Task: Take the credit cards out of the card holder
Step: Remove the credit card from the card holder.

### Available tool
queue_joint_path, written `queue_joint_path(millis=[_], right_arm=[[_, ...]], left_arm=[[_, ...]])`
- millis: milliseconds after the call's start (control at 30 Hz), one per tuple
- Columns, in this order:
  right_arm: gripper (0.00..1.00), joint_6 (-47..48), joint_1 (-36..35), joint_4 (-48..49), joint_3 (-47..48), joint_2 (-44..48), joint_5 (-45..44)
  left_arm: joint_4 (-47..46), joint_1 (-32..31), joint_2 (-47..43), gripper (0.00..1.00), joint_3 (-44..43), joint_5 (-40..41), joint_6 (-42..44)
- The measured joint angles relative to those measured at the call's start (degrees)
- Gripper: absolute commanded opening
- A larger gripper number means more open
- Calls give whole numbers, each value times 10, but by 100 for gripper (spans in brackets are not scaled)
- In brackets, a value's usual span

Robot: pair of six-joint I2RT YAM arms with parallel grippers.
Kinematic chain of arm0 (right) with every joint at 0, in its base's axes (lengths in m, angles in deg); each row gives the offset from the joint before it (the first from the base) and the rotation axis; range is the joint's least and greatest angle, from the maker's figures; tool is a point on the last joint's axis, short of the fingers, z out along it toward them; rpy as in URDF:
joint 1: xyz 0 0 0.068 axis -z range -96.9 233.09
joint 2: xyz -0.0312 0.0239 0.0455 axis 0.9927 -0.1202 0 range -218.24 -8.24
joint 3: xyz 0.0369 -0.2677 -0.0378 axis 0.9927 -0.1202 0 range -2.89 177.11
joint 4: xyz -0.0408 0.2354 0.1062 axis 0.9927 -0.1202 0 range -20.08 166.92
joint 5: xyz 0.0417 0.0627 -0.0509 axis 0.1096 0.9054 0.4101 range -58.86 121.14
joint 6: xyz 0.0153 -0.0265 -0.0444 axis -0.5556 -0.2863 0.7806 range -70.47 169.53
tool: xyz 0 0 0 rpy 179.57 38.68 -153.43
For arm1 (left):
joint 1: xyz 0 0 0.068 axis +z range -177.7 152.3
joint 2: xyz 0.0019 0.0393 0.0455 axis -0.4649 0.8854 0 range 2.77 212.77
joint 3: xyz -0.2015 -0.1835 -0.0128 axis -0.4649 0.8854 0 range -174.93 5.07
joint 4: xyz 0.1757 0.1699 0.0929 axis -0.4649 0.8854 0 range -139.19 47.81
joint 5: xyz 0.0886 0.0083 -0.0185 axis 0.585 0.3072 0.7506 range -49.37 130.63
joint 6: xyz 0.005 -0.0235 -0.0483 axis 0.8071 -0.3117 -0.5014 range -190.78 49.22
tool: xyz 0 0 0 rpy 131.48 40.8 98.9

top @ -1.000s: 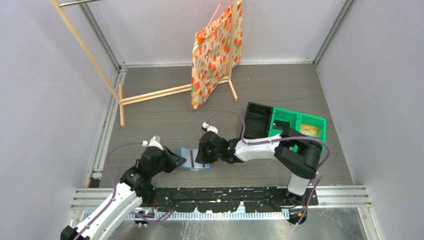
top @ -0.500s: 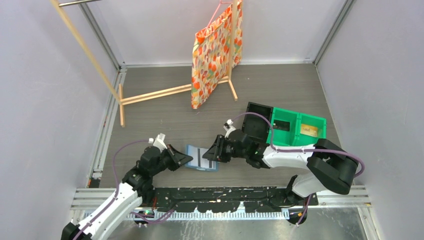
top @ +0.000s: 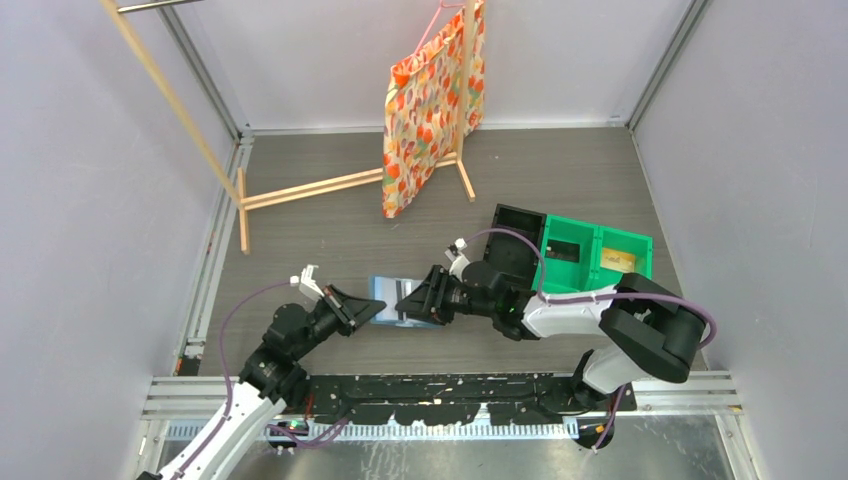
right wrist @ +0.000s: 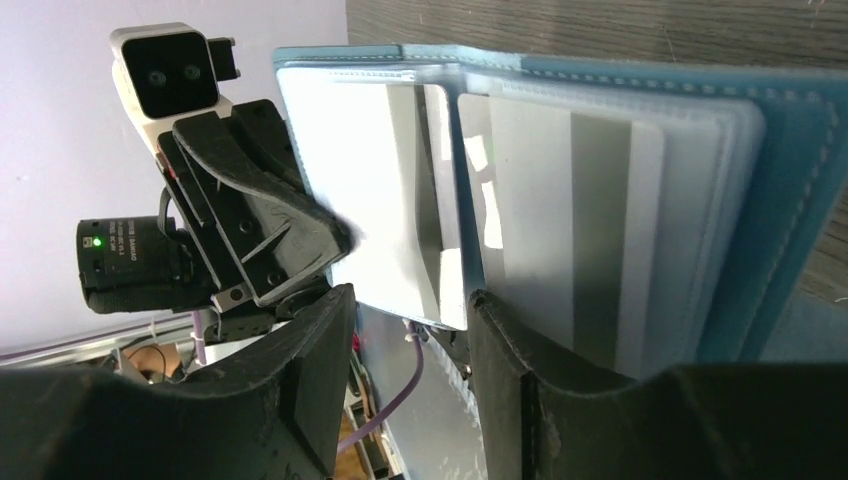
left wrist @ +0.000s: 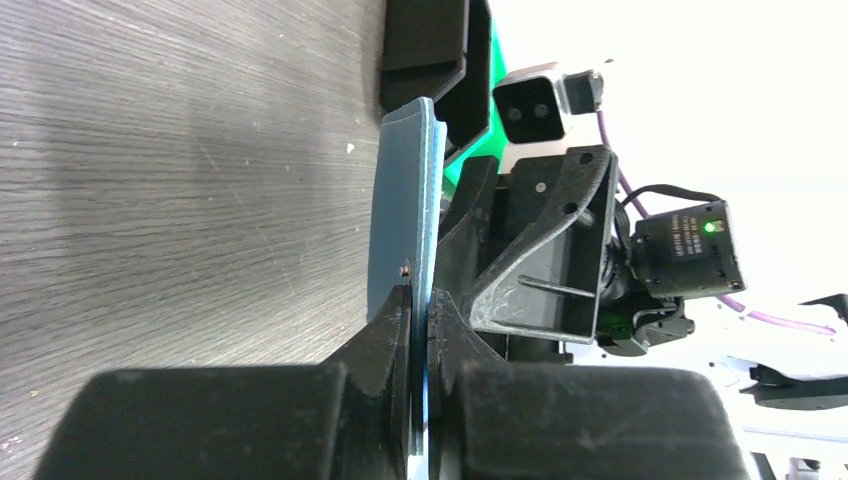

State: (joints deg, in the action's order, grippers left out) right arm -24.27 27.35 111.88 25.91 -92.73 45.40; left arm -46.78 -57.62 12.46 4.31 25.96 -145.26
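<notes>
The left gripper clamps the left edge of the open teal card holder at the near middle of the table. To its right, the right gripper stands with jaws apart astride a sleeve leaf. It would do best to pinch only the striped credit card and pull it straight out.

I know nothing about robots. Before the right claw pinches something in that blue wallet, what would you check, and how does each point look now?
1. Left gripper shut on the card holder cover: ok.
2. Card holder spread open, sleeves showing: ok.
3. A card visible inside a sleeve: ok.
4. Right gripper open at the sleeves' edge: ok.
5. Right gripper lined up on a card, not an empty sleeve: cannot tell.
</notes>
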Motion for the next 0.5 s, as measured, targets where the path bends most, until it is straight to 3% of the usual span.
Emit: queue_joint_path(millis=[333,500], right_arm=[[54,-4,10,19,-13,13,1],[51,-26,24,87,-37,-3,15]], left_arm=[[-5,0,4,1,0,-11,-21],[-31,0,38,1,0,-17,-25]])
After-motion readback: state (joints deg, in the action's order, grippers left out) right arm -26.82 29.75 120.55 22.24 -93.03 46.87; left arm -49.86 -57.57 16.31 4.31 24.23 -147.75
